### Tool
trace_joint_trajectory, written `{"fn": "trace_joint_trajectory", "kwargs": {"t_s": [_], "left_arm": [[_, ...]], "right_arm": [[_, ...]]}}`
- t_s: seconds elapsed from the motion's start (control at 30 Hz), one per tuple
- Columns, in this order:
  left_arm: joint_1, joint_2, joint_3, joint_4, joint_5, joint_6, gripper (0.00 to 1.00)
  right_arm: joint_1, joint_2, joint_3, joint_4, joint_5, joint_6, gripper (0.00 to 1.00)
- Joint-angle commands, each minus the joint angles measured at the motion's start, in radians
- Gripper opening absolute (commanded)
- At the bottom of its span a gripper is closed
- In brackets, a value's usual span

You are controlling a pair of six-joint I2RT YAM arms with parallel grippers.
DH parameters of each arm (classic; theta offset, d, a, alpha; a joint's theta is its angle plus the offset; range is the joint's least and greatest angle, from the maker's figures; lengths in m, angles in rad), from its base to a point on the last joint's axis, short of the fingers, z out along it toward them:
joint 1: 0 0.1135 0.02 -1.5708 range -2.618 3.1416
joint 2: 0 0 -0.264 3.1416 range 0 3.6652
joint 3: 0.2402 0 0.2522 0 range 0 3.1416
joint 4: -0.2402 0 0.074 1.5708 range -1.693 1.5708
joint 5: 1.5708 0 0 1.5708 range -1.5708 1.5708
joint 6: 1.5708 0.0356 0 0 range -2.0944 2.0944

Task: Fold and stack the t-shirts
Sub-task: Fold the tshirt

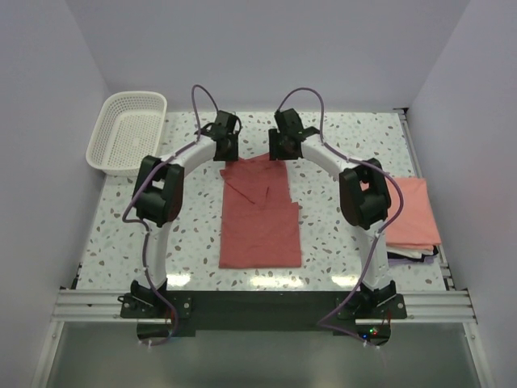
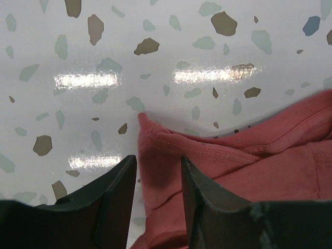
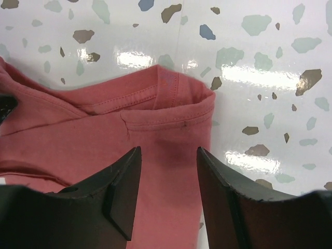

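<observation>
A dusty red t-shirt [image 1: 260,212] lies partly folded in a long strip at the table's middle. My left gripper [image 1: 224,145] hovers open over its far left corner; in the left wrist view the cloth [image 2: 249,161] lies between and under the fingers [image 2: 116,192], with nothing pinched. My right gripper [image 1: 284,144] is open over the far right corner; the shirt's hem [image 3: 155,111] shows just beyond its fingertips [image 3: 223,187]. A salmon pink t-shirt [image 1: 410,212] lies folded on a pile at the right edge.
A white lattice basket [image 1: 129,132] stands at the far left corner. Under the pink shirt lie white and dark cloths [image 1: 416,255]. A metal rail [image 1: 420,174] runs along the table's right side. The speckled tabletop [image 1: 186,234] surrounds the red shirt.
</observation>
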Motion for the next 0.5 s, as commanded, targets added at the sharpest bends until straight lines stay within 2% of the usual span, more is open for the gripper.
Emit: {"fn": "trace_joint_trajectory", "kwargs": {"t_s": [0.0, 0.3, 0.4, 0.47], "left_arm": [[0.01, 0.015, 0.041, 0.02, -0.019, 0.019, 0.44], [0.015, 0.054, 0.05, 0.035, -0.019, 0.013, 0.41], [0.015, 0.054, 0.042, 0.038, -0.03, 0.008, 0.33], [0.014, 0.046, 0.039, 0.04, -0.037, 0.008, 0.23]], "right_arm": [[0.003, 0.013, 0.042, -0.006, 0.026, -0.014, 0.51], [0.008, 0.069, 0.075, -0.025, 0.038, -0.019, 0.51], [0.008, 0.072, 0.075, -0.022, 0.041, -0.017, 0.5], [0.008, 0.065, 0.065, -0.02, 0.044, -0.016, 0.47]]}}
